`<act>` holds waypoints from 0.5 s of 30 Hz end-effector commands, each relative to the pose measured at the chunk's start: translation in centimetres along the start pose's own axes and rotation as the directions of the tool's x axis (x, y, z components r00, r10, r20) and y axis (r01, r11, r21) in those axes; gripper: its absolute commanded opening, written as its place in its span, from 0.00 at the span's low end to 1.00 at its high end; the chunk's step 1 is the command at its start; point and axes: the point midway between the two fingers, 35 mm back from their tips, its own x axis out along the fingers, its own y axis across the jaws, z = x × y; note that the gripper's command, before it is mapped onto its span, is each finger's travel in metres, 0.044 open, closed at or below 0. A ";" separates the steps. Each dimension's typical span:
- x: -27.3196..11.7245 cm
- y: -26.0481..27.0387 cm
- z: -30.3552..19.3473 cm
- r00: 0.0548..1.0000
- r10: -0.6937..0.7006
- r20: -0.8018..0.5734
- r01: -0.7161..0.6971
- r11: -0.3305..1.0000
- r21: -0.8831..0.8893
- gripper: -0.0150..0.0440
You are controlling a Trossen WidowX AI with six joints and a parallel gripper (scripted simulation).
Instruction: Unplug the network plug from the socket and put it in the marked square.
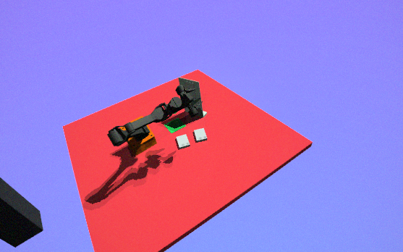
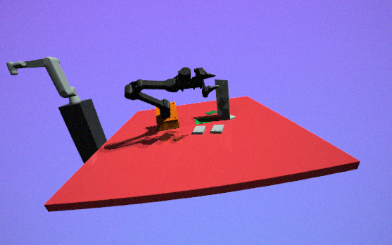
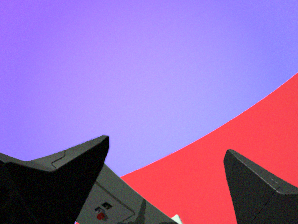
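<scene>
The gripper point(image 1: 197, 96) point(image 2: 216, 81) point(image 3: 168, 149) is open, its two fingers standing wide apart, and it has nothing clamped between them. It is in the air at the side of the upright panel point(image 1: 195, 87) point(image 2: 223, 105) point(image 3: 112, 185), near the upper part of this panel. If a fingertip is touching the panel, I cannot tell.

The network plug point(image 3: 101, 216) seems to be the small red piece on the face of the panel, with a dark part just beside it. It is too small for me to be sure, and the thin tab I cannot make out. In the wrist view this piece lies low in the picture, below the tips and between the two fingers, much closer to the finger at picture left. So the plug is not in the grip. In the other two views I cannot separate it from the panel and the dark arm point(image 1: 145, 121) point(image 2: 155, 85).

The green marked square point(image 1: 173, 129) point(image 2: 201, 122) is flat on the red worktop point(image 1: 231, 163) point(image 2: 224, 158) point(image 3: 250, 145), between the orange base point(image 1: 142, 146) point(image 2: 168, 124) and the panel, and a shadow covers part of it. No plug can be seen on its lit part. Near the square lie two white blocks, the first point(image 1: 182, 141) point(image 2: 198, 129) and the second point(image 1: 200, 134) point(image 2: 217, 129), side by side and apart.
</scene>
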 end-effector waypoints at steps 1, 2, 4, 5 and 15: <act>0.0 0.0 -0.1 1.000 0.003 -0.003 -0.003 1.000 0.005 0.89; 0.1 0.1 -0.6 1.000 0.012 -0.011 -0.012 1.000 0.019 0.84; 0.4 0.6 -2.1 0.998 0.046 -0.042 -0.043 0.996 0.074 0.75; 0.5 0.8 -3.0 0.996 0.064 -0.058 -0.058 0.993 0.104 0.71; 0.1 3.0 -11.5 0.944 0.248 -0.218 -0.135 0.892 0.431 0.52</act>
